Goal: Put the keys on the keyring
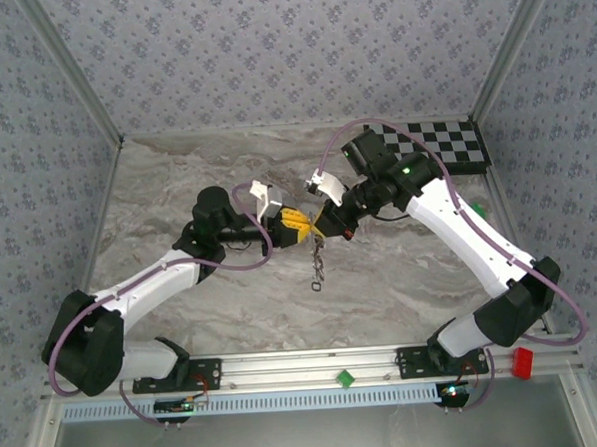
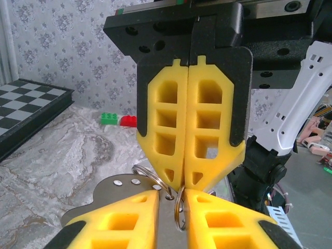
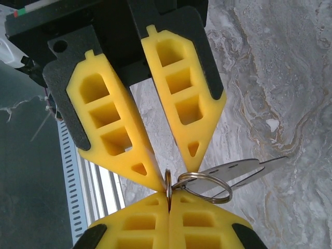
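Observation:
My two grippers meet tip to tip above the middle of the marble table. The right gripper (image 3: 168,194) (image 1: 325,222) is shut on the keyring (image 3: 168,181), which stands edge-on between its yellow pads. A second wire ring (image 3: 213,201) links to it and passes through a hole in a flat grey metal key (image 3: 244,168). My left gripper (image 2: 171,193) (image 1: 297,226) has its jaws a narrow gap apart. The keyring (image 2: 179,212) sits in that gap against one finger, and the flat key (image 2: 119,194) lies beneath the fingers. A dark cluster (image 1: 318,268) dangles below both grippers.
A chessboard (image 1: 439,141) lies at the back right of the table. A green brick (image 2: 109,118) and a red brick (image 2: 128,121) sit on the marble near it. Patterned walls enclose the table on three sides. Purple cables loop off both arms.

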`<move>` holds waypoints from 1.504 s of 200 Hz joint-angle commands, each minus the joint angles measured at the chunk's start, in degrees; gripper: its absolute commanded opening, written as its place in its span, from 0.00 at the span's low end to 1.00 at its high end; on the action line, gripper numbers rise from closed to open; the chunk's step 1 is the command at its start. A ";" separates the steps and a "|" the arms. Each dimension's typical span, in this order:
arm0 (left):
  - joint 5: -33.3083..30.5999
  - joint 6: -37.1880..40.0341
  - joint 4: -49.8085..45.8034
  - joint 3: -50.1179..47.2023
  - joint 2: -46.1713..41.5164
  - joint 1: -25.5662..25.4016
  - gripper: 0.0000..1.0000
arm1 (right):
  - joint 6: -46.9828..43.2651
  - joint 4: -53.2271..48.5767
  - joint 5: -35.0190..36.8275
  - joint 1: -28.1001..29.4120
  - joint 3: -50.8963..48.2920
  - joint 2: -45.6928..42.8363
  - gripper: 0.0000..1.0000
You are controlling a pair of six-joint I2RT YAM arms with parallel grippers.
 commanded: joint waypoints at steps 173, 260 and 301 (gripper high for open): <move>-14.94 -16.76 28.65 -4.60 0.30 -3.48 0.00 | 25.09 55.38 0.28 -5.96 -37.74 -25.80 0.41; -16.00 -16.36 28.35 -5.11 -0.89 -3.80 0.00 | 25.40 55.61 -6.73 -6.06 -37.08 -22.61 0.00; -16.65 -16.89 29.68 -5.47 -1.01 -3.80 0.00 | 23.53 52.58 -8.42 -4.89 -36.97 -21.93 0.00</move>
